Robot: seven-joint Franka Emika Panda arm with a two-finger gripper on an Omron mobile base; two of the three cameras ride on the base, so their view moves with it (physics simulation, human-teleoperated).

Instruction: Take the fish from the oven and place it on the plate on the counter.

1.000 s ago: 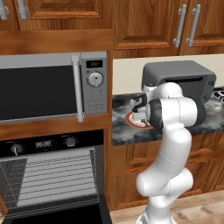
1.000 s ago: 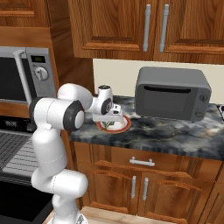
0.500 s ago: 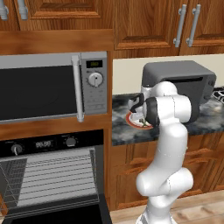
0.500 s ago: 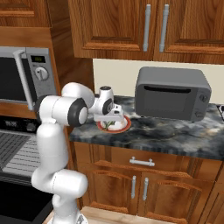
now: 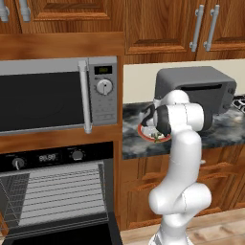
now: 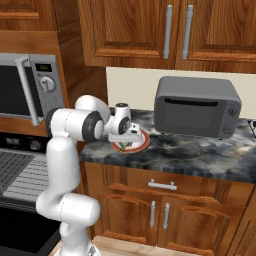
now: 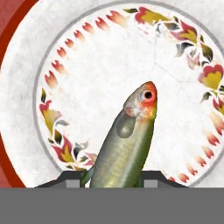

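Left base view: white arm rising from the lower right, folded at a high elbow, with its forearm reaching left and away over the counter [image 5: 225,131]. The wrist hides most of the plate [image 5: 145,132], whose red-orange rim shows just left of it, on the marbled stone in front of the grey toaster oven [image 5: 196,91]. At lower left the oven [image 5: 57,196] stands with its door down and its wire racks bare; the silver microwave [image 5: 57,95] sits above it, wooden cabinets [image 5: 158,24] higher up.

Right base view: arm rising from the lower left, shoulder and elbow stacked upright, forearm level and pointing right. The gripper [image 6: 131,139] points downward, low over the plate [image 6: 144,142], which lies near the left end of the counter [image 6: 200,155], apart from the toaster oven [image 6: 197,106]. A small greenish sliver, the fish [image 6: 124,145], shows beneath the hand; contact with the plate cannot be judged. Drawers [image 6: 160,187] with silver handles lie below the stone.

Hand view: camera looking straight down onto the plate [image 7: 87,78], white with a ring of red and yellow floral marks. The fish [image 7: 129,140], green-bodied with an orange head, rises from between the two dark finger tips [image 7: 70,179] at the bottom edge, which are closed against its mid-body, head pointing toward the plate's centre
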